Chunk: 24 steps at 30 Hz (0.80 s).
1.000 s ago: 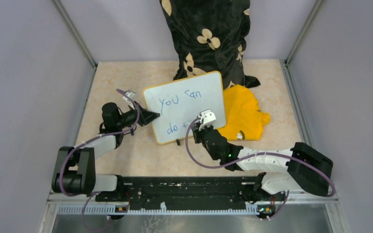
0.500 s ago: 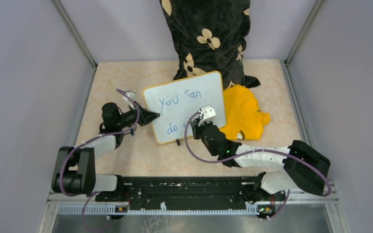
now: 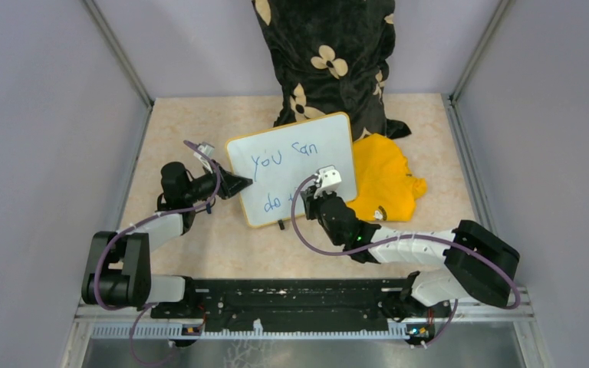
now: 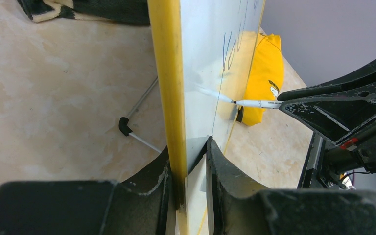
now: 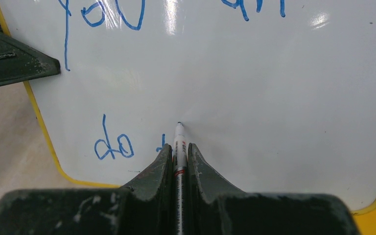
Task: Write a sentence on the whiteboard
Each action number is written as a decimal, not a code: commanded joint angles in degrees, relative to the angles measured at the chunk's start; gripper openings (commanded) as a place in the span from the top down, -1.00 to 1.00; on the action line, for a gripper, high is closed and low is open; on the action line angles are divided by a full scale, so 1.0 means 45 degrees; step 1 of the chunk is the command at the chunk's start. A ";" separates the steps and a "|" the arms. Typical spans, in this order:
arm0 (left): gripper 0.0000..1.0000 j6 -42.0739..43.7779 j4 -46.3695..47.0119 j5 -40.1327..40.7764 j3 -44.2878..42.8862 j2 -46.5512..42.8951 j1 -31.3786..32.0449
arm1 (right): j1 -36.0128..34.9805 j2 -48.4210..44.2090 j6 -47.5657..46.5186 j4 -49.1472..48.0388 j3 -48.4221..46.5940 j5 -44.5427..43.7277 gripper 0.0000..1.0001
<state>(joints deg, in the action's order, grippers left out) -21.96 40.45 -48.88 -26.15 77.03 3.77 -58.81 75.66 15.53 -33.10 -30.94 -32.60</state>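
**Whiteboard** (image 3: 307, 165): mid-table, standing near upright on its lower edge, face toward the arms. Yellow frame, rounded corners.

**Sentence** (image 5: 113, 146): blue marker. Upper line reads "you can"; lower line reads "do", then the start of one more stroke, partly hidden behind a finger. Judged unfinished; the lower line is bare to the right of that stroke.

**Marker** (image 5: 178, 142): white barrel, long axis roughly square to the board face. In the left wrist view the tip meets its own reflection, so it is taken as touching the board. The tip sits just right of "do" and a little above it.

**Right gripper** (image 5: 178, 147): clenched on the marker, fingers close either side of the barrel. This is the writing arm. The bare board lies rightward of the tip along the lower line, so the coming strokes likely run that way.

**Left gripper** (image 4: 190, 149): clamped on the board's left edge, one finger in front and one behind, steadying it.

**Yellow cloth** (image 3: 387, 184): crumpled, just right of the board.

**Black flowered cloth** (image 3: 322, 54): behind the board, at the back wall.

**Table** (image 3: 199, 130): pale marbled top.
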 commanded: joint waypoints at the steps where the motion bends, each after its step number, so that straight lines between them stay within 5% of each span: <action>1: 1.00 0.1090 -0.0638 0.1189 -0.0055 0.0205 0.0022 | 0.0129 0.0150 0.0378 -0.0190 -0.0196 0.0218 1.00; 24: 1.00 0.1109 -0.0706 0.1212 -0.0067 0.0264 0.0079 | 0.0116 -0.0533 0.1264 0.0376 0.1216 0.0467 1.00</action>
<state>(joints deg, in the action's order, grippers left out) -21.96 40.40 -48.86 -26.17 77.03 3.88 -58.76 74.28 20.21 -32.34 -26.26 -30.11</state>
